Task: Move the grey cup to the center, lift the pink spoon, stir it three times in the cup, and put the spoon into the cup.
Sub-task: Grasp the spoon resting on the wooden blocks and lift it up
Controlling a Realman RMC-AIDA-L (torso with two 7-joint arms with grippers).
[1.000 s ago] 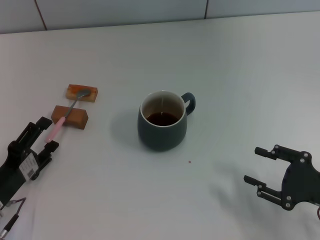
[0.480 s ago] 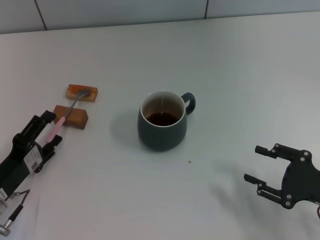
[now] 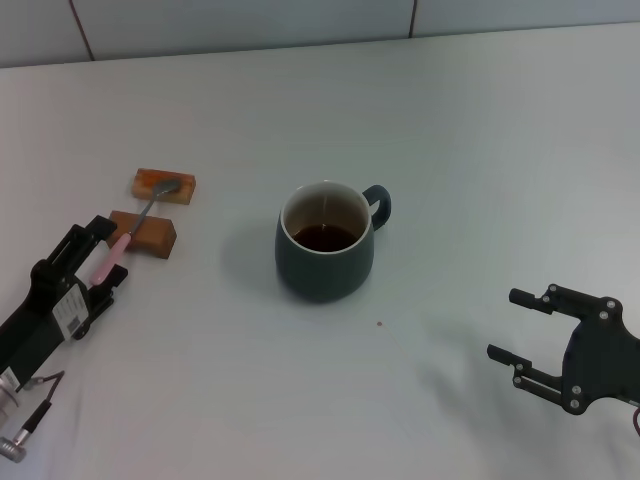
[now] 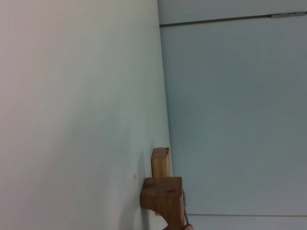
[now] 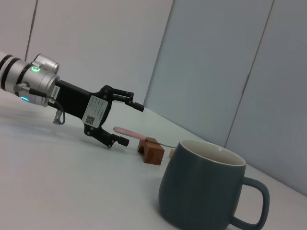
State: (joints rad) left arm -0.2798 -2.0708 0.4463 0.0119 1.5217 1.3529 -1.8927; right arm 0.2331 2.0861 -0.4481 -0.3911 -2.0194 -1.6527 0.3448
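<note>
- Head view is showing the grey cup sitting mid-frame on the table, so centering looks done.
- Left gripper, lower left, is straddling the pink spoon handle with jaws wide; lifting, stirring and dropping in are remaining.
- Right gripper is idling lower right, jaws wide.
- Spoon is lying across two brown blocks.

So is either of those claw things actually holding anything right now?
No, nothing is held. The left gripper has its jaws open around the pink spoon's handle, not yet closed. The right gripper sits open, away from the grey cup.
</note>
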